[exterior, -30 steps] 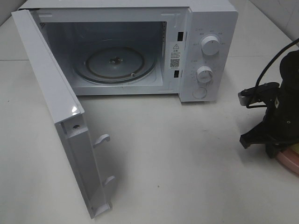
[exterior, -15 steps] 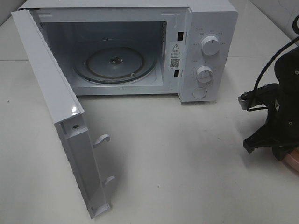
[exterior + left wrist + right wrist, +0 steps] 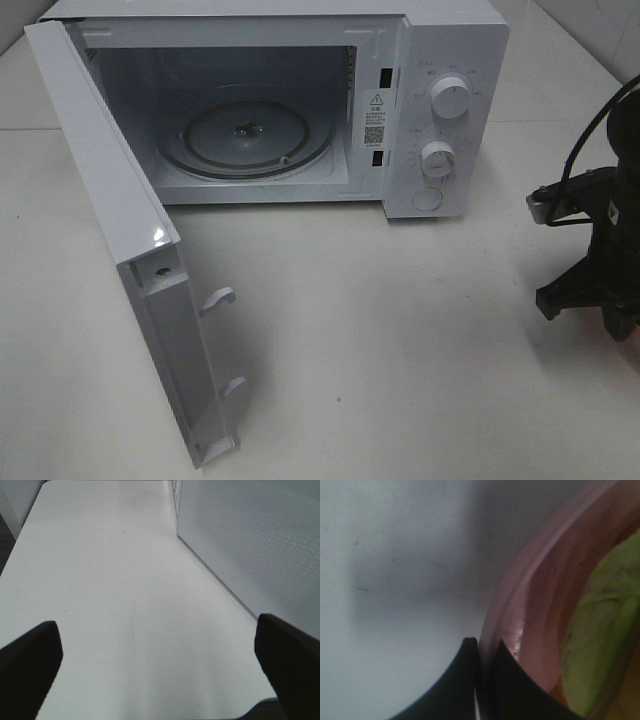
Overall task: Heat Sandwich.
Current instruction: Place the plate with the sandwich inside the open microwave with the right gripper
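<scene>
Right pincer (image 3: 481, 672) pinched shut on the pink plate's (image 3: 540, 595) rim at the right of the desk (image 3: 400, 330), sandwich (image 3: 597, 630) lying on that plate, left pincer (image 3: 160, 670) wide open; risk: one-sided rim grip lets the plate tilt, and the sandwich slides off short of the open microwave (image 3: 455, 50).

You see only an edge of the sandwich (image 3: 600, 630), in the right wrist view: pale green leafy filling with a sliver of golden-brown crust beside it. It lies flat on the pink plate (image 3: 540, 600), inside the rim.
</scene>
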Controlling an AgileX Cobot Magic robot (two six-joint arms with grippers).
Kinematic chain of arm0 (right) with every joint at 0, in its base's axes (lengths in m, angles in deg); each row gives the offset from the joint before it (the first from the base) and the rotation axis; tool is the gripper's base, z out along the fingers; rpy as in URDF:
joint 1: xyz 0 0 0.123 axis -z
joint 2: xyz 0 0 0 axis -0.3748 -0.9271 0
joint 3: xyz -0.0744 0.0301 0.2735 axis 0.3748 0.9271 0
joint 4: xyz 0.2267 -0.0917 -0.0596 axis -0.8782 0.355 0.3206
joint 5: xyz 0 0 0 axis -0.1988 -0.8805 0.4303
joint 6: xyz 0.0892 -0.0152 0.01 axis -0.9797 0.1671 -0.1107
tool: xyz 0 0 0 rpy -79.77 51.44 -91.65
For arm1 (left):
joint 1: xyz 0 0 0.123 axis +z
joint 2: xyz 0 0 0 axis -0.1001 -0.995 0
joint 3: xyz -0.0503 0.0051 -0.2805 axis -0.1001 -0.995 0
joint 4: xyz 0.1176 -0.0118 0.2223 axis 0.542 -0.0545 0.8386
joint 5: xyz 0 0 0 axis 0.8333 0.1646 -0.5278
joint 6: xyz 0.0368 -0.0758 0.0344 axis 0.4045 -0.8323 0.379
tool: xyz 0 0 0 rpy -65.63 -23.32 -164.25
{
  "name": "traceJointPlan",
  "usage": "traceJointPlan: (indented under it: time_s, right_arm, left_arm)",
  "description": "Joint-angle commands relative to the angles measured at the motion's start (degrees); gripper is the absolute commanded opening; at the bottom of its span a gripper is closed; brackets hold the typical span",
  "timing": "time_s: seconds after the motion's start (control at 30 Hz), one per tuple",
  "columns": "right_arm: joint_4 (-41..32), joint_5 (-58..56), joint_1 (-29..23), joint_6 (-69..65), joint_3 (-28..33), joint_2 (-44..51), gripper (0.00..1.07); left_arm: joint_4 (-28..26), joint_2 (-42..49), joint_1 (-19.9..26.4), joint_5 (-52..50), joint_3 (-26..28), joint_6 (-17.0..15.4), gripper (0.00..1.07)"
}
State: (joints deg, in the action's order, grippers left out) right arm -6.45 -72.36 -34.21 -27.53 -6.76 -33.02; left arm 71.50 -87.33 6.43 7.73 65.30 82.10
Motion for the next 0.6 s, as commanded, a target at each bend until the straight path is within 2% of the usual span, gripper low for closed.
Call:
traceJointPlan:
  time_s: [0.03, 0.2, 0.6]
  right_arm:
    - [0.8, -2.3, 0.0, -0.5, 0.1, 2.2, 0.00]
    - [1.1, -4.0, -0.9, -0.7, 0.1, 4.3, 0.00]
    - [1.4, -7.8, -8.2, -0.7, 0.1, 8.7, 0.00]
  left_arm:
    - [0.1, 0.9, 0.1, -0.7, -0.1, 0.0, 1.00]
    - [0.1, 0.9, 0.1, -0.7, -0.1, 0.0, 1.00]
    - [0.1, 0.9, 0.1, -0.7, -0.1, 0.0, 1.00]
